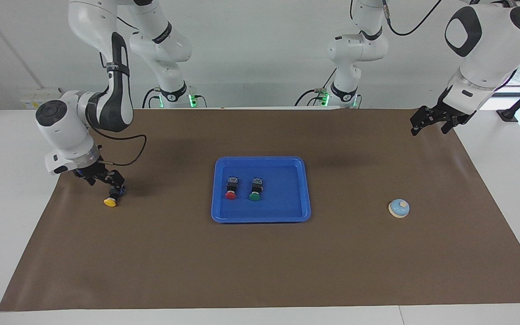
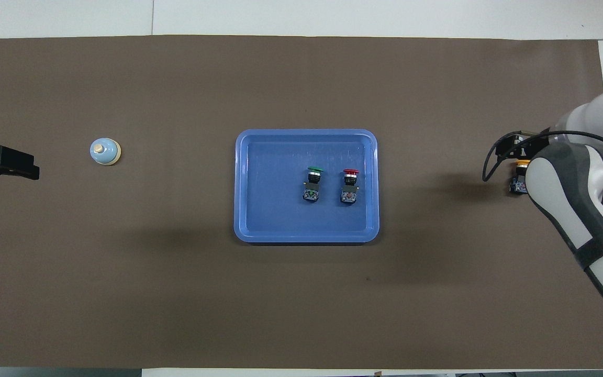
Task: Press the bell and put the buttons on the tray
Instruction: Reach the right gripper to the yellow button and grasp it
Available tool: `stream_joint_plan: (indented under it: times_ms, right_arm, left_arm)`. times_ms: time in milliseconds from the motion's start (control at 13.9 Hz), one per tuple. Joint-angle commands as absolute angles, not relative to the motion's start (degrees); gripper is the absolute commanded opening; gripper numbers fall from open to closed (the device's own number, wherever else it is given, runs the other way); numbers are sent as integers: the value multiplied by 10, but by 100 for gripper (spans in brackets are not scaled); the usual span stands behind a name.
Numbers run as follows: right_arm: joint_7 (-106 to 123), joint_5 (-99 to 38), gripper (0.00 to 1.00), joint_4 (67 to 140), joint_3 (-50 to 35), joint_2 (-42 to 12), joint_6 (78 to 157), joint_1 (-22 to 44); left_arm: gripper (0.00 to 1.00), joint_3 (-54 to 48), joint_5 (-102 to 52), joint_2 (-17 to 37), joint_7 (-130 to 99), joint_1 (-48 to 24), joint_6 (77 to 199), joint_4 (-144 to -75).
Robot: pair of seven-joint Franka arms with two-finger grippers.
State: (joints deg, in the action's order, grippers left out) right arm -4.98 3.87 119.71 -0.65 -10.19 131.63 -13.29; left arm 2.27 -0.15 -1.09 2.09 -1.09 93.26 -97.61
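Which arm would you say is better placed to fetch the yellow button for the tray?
The right arm. Its open pincer is coming down just above the yellow button, at its own end of the table. The left pincer waits at the other end, past the tray and the bell.

Blue tray (image 2: 306,235) mid tabletop (image 2: 176,293), green button (image 2: 312,184) and red button (image 2: 350,186) side by side in it. Bell (image 2: 105,151) toward my left arm's end, my left tool (image 2: 3,163) near it. My right arm (image 2: 584,209) covers a small part of the yellow button (image 2: 518,175).
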Motion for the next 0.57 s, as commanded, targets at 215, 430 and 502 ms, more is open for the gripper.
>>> stream_joint_plan:
  times_ms: [215, 430, 502]
  right_arm:
    - [-62, 46, 100, 1242, -15, -96, 1369, -138]
    - [-59, 46, 96, 1273, -16, -103, 1425, -148]
    - [-59, 46, 95, 1275, -16, -105, 1432, -148]
  left_arm:
    - [100, 23, 5, -24, 24, -11, 933, -987]
    - [100, 23, 5, -24, 24, -11, 933, -988]
    - [100, 23, 5, -24, 24, -11, 933, -987]
